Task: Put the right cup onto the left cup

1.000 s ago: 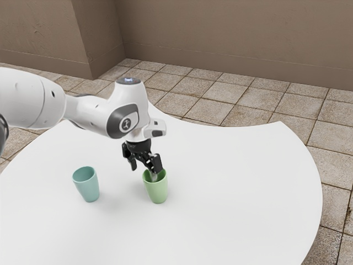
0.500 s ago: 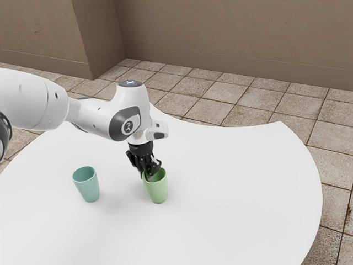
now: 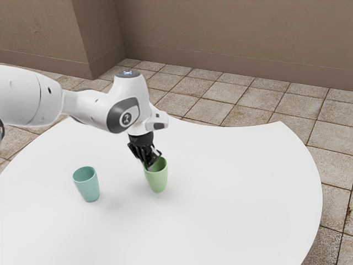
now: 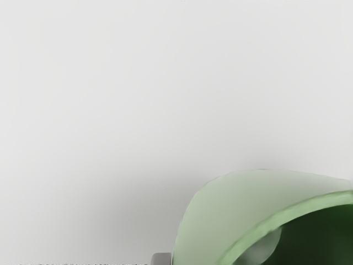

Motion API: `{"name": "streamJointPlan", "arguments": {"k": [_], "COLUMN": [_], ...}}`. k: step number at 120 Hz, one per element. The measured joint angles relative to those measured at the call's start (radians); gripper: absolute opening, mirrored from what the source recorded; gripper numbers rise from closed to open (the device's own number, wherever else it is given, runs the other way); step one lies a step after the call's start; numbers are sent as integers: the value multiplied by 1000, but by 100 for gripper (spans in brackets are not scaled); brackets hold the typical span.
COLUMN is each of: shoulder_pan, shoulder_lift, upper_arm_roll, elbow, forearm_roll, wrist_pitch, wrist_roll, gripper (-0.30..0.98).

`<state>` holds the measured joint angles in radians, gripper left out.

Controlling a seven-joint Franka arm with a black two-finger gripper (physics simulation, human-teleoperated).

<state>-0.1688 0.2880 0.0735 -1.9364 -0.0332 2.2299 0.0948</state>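
Black gripper (image 3: 149, 163), clamped on green cup (image 3: 157, 179) at rim, raised above white table (image 3: 237, 182), teal cup (image 3: 89, 189) upright, nearer table's edge at the exterior view's left.

You had the green cup (image 3: 156, 179) gripped at its rim, lifted just above the white table (image 3: 237, 182), close to upright with its mouth up. It was plain light green, darker inside, its wall narrowing toward the base. Your teal cup (image 3: 87, 186), of much the same tapered shape, stood upright on the table, open end up, well apart from the green one, toward the exterior view's left.
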Motion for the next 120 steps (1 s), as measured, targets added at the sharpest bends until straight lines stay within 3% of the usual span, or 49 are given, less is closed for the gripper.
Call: {"name": "streamJointPlan", "arguments": {"k": [41, 120], "shoulder_pan": [23, 22], "shoulder_lift": [-79, -80], "upper_arm_roll": [29, 298], "elbow": [92, 129], "forearm_roll": [21, 15], "wrist_pitch": [-110, -244], "wrist_roll": [0, 119], "gripper": [-10, -10]}}
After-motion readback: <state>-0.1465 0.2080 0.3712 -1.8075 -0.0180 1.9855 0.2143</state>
